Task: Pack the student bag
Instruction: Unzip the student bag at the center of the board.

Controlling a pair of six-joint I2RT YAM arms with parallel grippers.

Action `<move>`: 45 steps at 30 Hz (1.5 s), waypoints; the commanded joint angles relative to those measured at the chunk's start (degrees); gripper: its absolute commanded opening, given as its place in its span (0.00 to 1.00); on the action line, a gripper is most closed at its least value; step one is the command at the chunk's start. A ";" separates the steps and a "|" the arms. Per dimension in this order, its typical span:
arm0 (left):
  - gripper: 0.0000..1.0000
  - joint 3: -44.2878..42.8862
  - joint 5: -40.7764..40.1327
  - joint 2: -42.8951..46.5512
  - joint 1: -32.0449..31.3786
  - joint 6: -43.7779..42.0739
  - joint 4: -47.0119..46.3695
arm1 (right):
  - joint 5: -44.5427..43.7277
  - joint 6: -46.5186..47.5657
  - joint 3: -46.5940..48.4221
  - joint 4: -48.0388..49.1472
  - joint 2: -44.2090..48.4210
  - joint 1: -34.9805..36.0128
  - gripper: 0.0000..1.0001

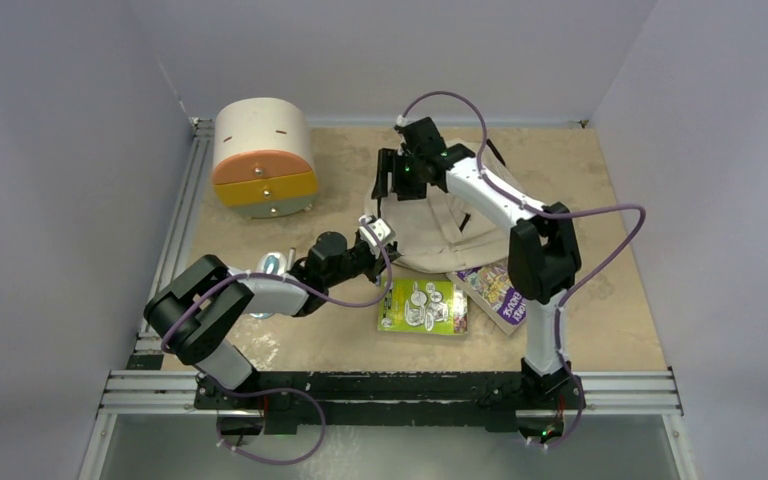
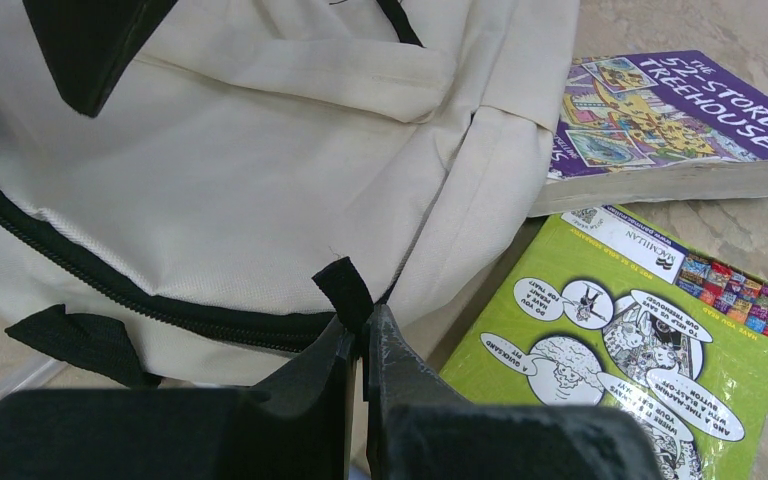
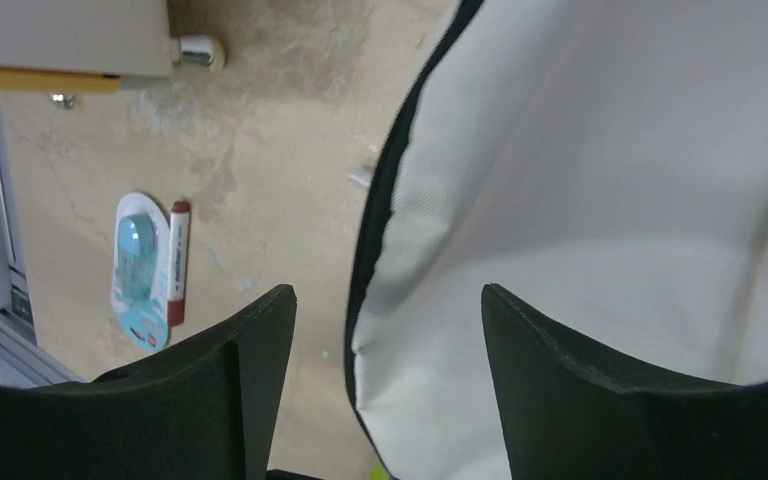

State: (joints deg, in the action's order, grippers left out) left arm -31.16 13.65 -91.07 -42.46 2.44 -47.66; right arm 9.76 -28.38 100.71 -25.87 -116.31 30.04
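Note:
The student bag (image 1: 438, 226), a soft cream backpack with black zip lines, lies at mid-table. My left gripper (image 2: 362, 325) is shut on a black zipper pull tab (image 2: 343, 286) at the bag's (image 2: 260, 150) near corner, beside the black zipper. My right gripper (image 3: 385, 300) hangs open over the bag's far left side (image 1: 392, 176). The bag's black-trimmed edge (image 3: 370, 250) runs between its fingers, and neither finger touches it. Cream fabric (image 3: 610, 200) fills the right of that view.
A green book (image 1: 423, 306) and a purple paperback (image 1: 495, 290) lie just in front of the bag. A cream drawer box (image 1: 263, 160) with orange and yellow fronts stands at the back left. A blister pack with a marker (image 3: 145, 265) lies on the table left of the bag.

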 commanded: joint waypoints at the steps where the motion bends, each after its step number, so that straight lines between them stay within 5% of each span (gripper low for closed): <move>1: 0.00 -0.70 0.75 -0.14 -0.33 0.01 -3.26 | 0.92 1.21 1.06 -1.85 0.61 2.64 0.71; 18: 0.00 -1.63 1.65 -0.54 -0.26 -0.72 -2.84 | -7.22 0.93 2.24 -5.35 -3.17 5.66 0.60; 22: 0.00 -1.79 1.56 -0.34 -0.29 -1.10 -2.42 | -5.97 1.57 3.99 -6.02 -4.46 5.66 0.46; 30: 0.00 -3.72 0.97 -0.47 -0.27 -2.17 -1.44 | -0.65 0.22 4.16 -4.55 -3.63 4.88 0.00; 37: 0.00 -8.42 -1.28 -0.43 -0.28 -4.94 0.15 | 7.91 -2.57 3.04 0.49 1.15 -2.17 0.00; 45: 0.00 -18.99 -1.34 -3.92 -0.32 -7.36 -0.31 | 19.74 -14.05 -5.23 17.23 11.27 -13.78 0.00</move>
State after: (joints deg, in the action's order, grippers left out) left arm -43.11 11.86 -92.77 -42.46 -2.15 -45.12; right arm 21.26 -34.70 97.97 -22.76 -112.42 21.10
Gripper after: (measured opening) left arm 0.028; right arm 0.023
